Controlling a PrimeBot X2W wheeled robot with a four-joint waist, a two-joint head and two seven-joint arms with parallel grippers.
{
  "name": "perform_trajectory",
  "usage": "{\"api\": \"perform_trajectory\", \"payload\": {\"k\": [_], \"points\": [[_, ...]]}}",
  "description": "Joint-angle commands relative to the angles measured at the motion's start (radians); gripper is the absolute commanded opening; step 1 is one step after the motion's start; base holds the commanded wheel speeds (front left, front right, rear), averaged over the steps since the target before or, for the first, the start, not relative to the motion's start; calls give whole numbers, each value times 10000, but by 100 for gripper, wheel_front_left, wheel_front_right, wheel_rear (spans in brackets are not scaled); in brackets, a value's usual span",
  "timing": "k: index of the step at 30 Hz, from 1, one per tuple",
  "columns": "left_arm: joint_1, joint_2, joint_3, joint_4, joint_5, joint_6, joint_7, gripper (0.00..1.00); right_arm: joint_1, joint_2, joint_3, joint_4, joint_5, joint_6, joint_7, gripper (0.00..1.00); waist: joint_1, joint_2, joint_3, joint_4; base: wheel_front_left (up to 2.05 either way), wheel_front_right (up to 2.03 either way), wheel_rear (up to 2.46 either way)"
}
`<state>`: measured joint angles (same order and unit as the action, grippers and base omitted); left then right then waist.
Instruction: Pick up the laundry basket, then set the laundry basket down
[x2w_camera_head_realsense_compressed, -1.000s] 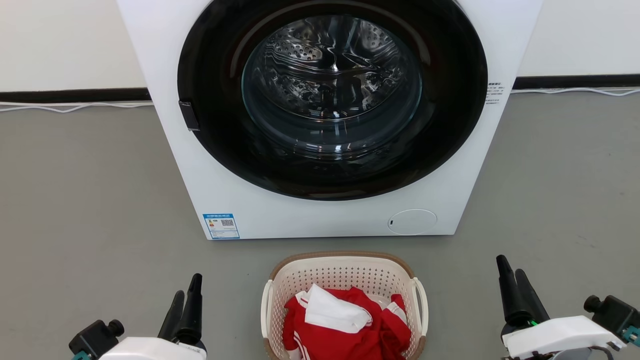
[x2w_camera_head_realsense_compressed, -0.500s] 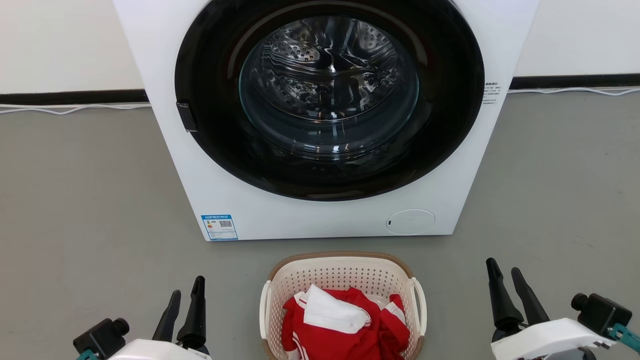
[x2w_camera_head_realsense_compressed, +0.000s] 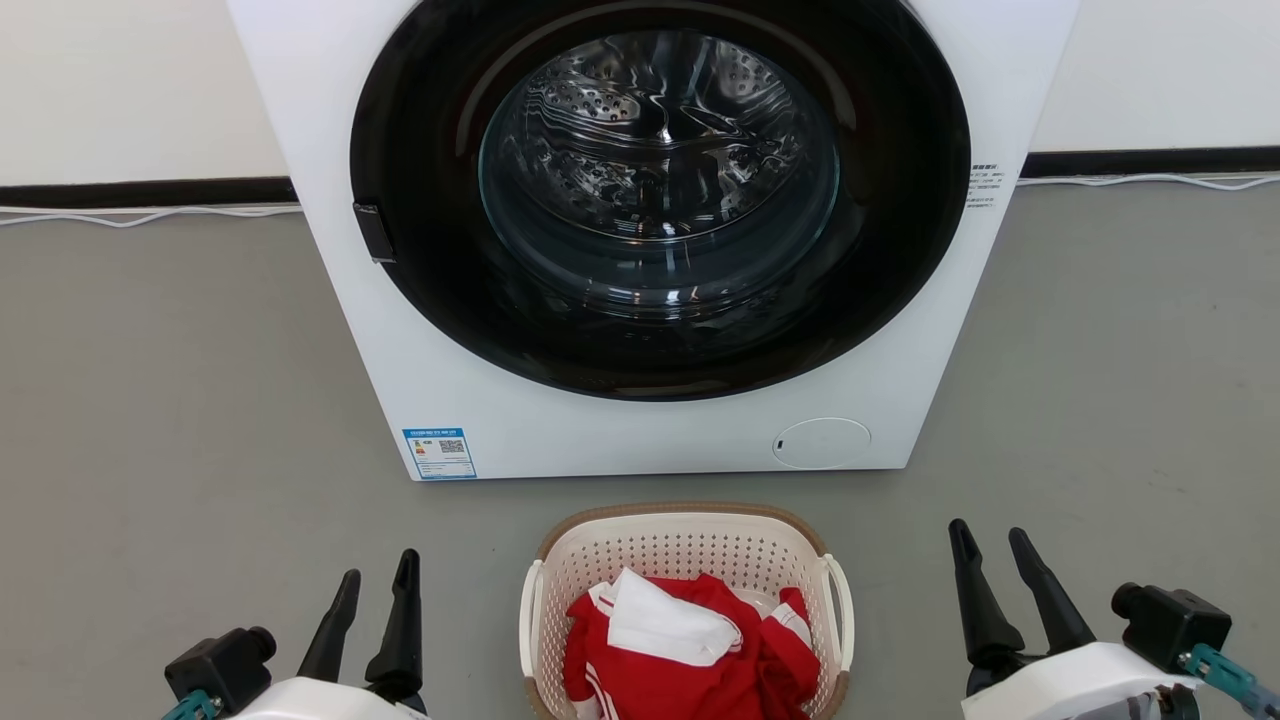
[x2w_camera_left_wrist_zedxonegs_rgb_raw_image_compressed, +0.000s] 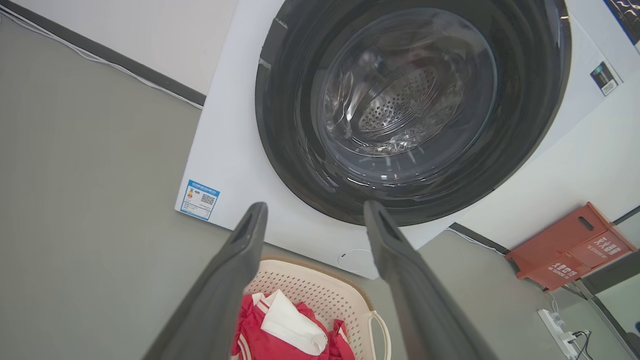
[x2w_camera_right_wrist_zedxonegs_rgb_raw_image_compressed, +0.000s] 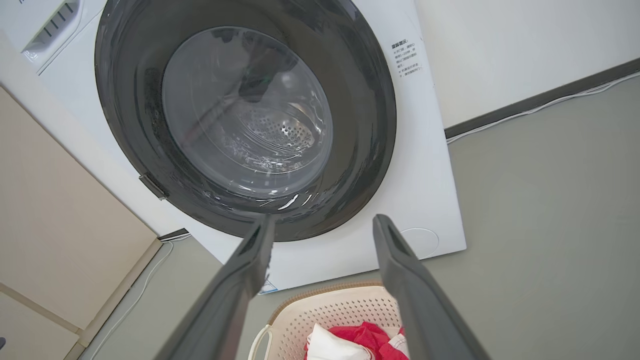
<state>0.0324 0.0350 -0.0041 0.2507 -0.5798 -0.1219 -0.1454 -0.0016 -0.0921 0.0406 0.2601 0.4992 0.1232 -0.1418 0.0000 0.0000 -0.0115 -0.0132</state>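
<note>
laundry basket (x2w_camera_head_realsense_compressed: 690, 552) sits on the floor (x2w_camera_head_realsense_compressed: 180, 400) just in front of the washer (x2w_camera_head_realsense_compressed: 560, 440), clothes (x2w_camera_head_realsense_compressed: 700, 675) inside. left pincer (x2w_camera_head_realsense_compressed: 378, 570) and right pincer (x2w_camera_head_realsense_compressed: 988, 532) flank it, both apart, empty, clear of the loop handles (x2w_camera_head_realsense_compressed: 846, 610). looks staged for a two-sided grab; lift not started.

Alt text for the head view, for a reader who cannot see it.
A laundry basket holding red and white clothes sits on the floor before a white washer, with the open left gripper and open right gripper either side, touching nothing.
</note>
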Motion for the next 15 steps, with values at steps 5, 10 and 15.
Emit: {"api": "perform_trajectory", "payload": {"k": [5,10,15], "points": [[-214,106,149,-374,881,-51,-272,100,-374,-145,258,-178,-906,56,-316,100,0,0,-5,8,0,0,0],[-198,113,113,-418,1462,-40,-419,100,-385,-129,295,-51,-1496,59,-462,100,0,0,-8,8,0,0,0],[-195,119,81,-450,1917,-18,-537,100,-399,-93,306,35,-1962,62,-578,100,0,0,-10,-4,0,0,0]]}}
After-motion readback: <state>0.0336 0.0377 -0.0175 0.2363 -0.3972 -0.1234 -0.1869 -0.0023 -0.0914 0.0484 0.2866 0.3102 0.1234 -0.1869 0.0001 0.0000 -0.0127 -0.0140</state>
